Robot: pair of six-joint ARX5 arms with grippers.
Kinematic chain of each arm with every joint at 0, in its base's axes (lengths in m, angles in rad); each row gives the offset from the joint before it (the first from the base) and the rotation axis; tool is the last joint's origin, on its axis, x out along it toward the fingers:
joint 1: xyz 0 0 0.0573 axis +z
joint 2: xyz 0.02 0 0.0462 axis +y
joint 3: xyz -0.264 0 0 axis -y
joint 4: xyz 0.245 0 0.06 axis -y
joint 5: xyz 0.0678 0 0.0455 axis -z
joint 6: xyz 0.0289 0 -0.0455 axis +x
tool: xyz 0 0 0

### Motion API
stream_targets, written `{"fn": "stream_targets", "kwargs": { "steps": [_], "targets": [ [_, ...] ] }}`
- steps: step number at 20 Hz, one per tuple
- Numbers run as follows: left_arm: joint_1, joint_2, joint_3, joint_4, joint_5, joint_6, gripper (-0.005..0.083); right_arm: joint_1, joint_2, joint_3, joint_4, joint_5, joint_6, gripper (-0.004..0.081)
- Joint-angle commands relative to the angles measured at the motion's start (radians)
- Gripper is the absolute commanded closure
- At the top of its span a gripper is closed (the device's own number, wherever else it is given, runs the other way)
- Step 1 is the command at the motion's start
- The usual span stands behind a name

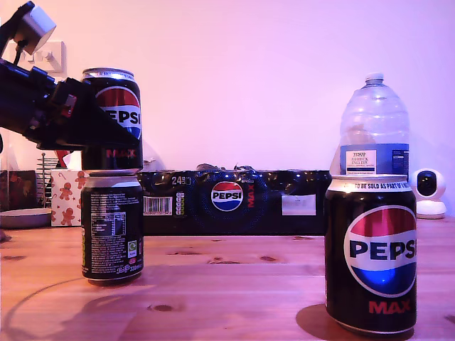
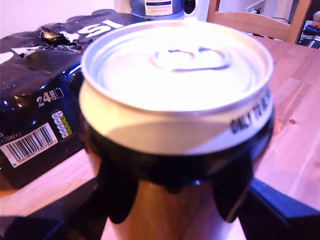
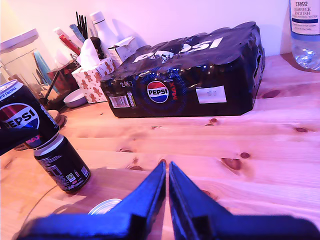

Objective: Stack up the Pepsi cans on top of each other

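on the exterior view's left, your first gripper (image 1: 106, 145) clasps the upper pepsi can (image 1: 114, 117), resting on the lower can (image 1: 111, 227); the third can (image 1: 370, 254) stands apart at that view's right; your second gripper (image 3: 167, 172) is clenched empty.

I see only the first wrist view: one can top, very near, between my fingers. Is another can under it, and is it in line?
Observer: Yes. In the exterior view the held can is upright directly over the lower can, their sides in line. They seem to touch, but I cannot tell whether a thin gap remains.
Operator: Is my second gripper free to help?
Observer: Yes. The second wrist view shows my second gripper with its fingers shut on nothing, above the table and apart from both cans.
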Motion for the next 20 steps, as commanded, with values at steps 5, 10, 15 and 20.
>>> {"fn": "stream_targets", "kwargs": {
  "steps": [5, 10, 15, 20],
  "targets": [
    [0.000, -0.009, 0.005, 0.004, 0.011, 0.005, 0.0364, 0.005, 0.006, 0.011, 0.010, -0.002, -0.005, 0.0780],
    [0.000, -0.009, 0.005, 0.003, 0.010, 0.004, 0.0363, 0.005, 0.006, 0.011, 0.010, -0.002, -0.005, 0.0780],
    [-0.001, -0.009, 0.006, 0.011, -0.004, 0.004, 0.0364, 0.005, 0.006, 0.011, 0.010, -0.002, -0.005, 0.0780],
    [-0.002, -0.009, 0.006, 0.003, -0.013, -0.006, 0.0364, 0.005, 0.006, 0.011, 0.010, -0.002, -0.005, 0.0780]
  ]
}}
